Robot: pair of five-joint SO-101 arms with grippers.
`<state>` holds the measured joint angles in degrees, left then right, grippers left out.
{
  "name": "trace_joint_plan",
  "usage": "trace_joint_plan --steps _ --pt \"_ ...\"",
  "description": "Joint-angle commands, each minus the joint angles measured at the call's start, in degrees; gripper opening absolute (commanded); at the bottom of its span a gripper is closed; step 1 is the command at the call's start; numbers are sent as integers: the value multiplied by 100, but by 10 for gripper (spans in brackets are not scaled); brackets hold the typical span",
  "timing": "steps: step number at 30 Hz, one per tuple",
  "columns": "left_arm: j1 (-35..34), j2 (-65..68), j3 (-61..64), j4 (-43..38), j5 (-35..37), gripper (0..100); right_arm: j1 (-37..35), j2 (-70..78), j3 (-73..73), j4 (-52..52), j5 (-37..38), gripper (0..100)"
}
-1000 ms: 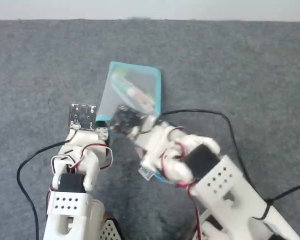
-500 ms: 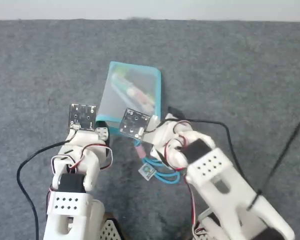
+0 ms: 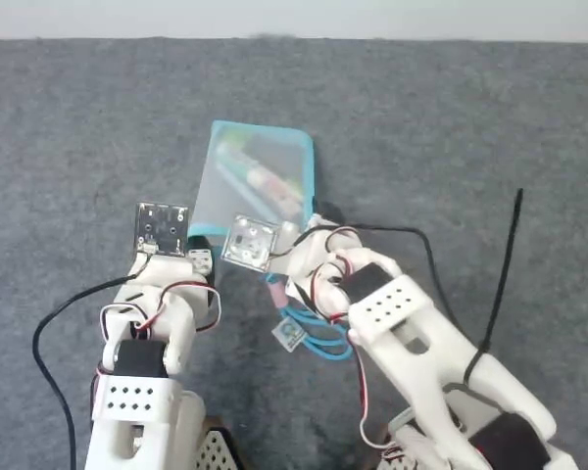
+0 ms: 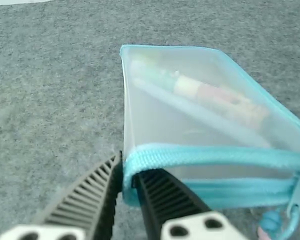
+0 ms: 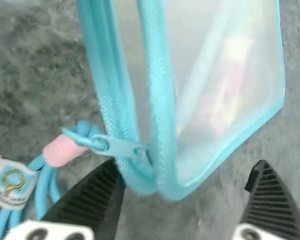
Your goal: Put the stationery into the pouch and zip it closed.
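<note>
Grey bench [image 3: 470, 127] is carrying the pouch [image 4: 190, 130]; my left tool [image 4: 127, 172] is clamping its zipper corner, and my right tool [image 5: 185, 172] is gaping apart, straddling the end by the pull [image 5: 117, 146].

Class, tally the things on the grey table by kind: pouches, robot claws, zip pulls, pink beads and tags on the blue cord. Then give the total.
pouch: 1
claws: 2 (left claw, right claw)
zip pull: 1
pink bead: 1
tag: 1
Total: 6
</note>
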<state>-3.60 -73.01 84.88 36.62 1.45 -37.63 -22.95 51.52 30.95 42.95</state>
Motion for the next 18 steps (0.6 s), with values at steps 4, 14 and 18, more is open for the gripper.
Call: trace_joint_plan --steps 4,14,18 --pt "0 -62 -207 -202 70 12 -110 119 -229 -409 387 172" --pt "-53 -114 -444 -53 62 23 110 127 -1626 945 -440 6" --pt "-53 -123 -1323 1187 62 118 171 163 -2066 1323 -1020 7"
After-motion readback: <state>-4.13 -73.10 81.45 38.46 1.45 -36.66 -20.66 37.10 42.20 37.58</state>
